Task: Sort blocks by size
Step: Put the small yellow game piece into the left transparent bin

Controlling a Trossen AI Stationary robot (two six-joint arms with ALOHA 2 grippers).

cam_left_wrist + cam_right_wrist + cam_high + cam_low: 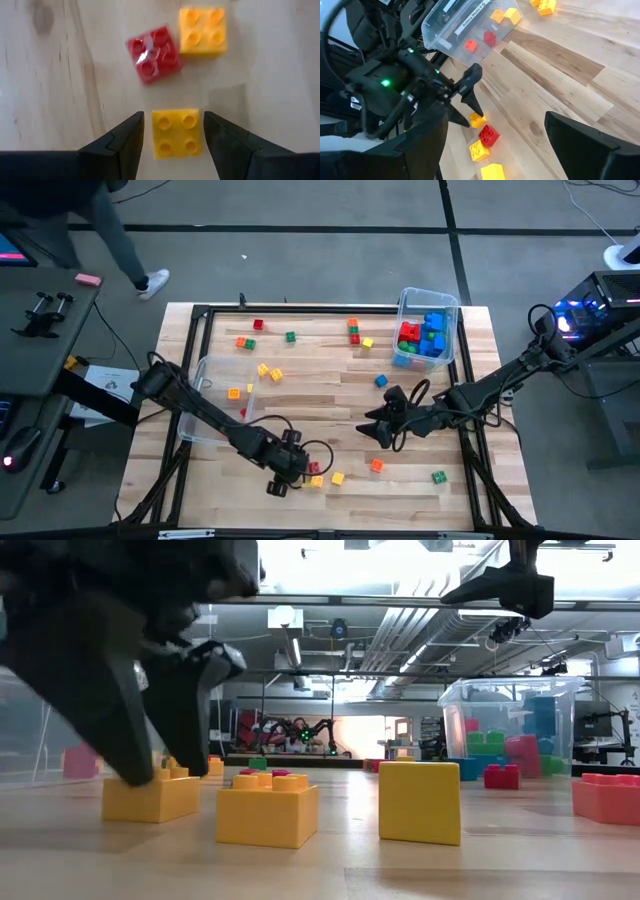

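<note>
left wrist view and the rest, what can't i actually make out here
- Left wrist view: the yellow block sits between the left gripper fingers; contact is unclear.
- Low view: the gripper's dark bulk hides part of the table behind.
- High view: blocks in the right bin overlap and cannot be counted.
- Right wrist view: right gripper finger bases are cut off.

Two clear bins [428, 305], two arms [200, 412]
</note>
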